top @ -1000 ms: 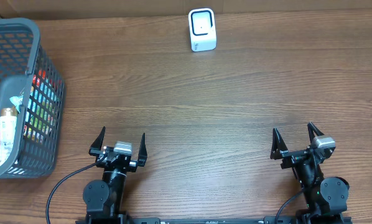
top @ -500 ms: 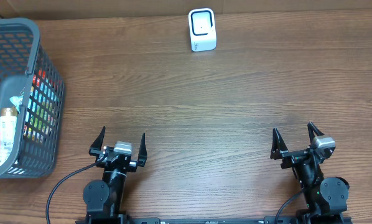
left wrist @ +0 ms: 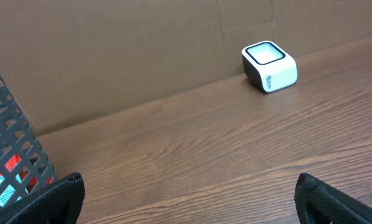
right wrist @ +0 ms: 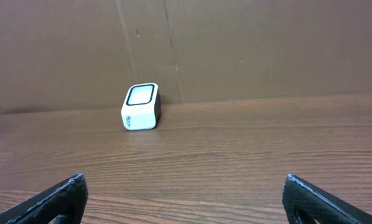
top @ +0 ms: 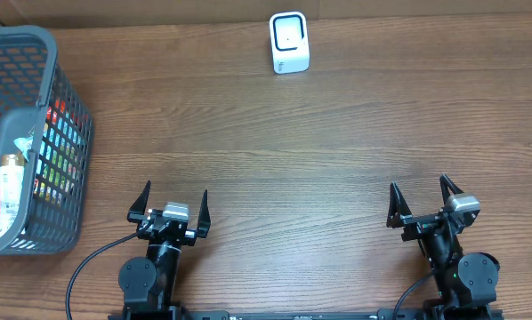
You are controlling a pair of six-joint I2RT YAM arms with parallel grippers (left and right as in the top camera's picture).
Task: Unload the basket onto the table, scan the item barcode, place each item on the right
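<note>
Both are sitting wide open, gripping nothing: left pincer (top: 174,197), right pincer (top: 419,190), near edge of the surface (top: 293,133). The items (top: 11,180) are lying in the grey basket (top: 35,36), far left; scanner (top: 289,42) is standing at far edge.

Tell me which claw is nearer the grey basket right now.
Left. The left claw sits just right of the grey basket, by its near corner; the right claw is far off across the table. Both are open.

The barcode scanner (top: 289,42) is white with a dark-rimmed face; the lattice basket (top: 17,37) is grey; the table (top: 293,133) is brown wood-grain.
</note>
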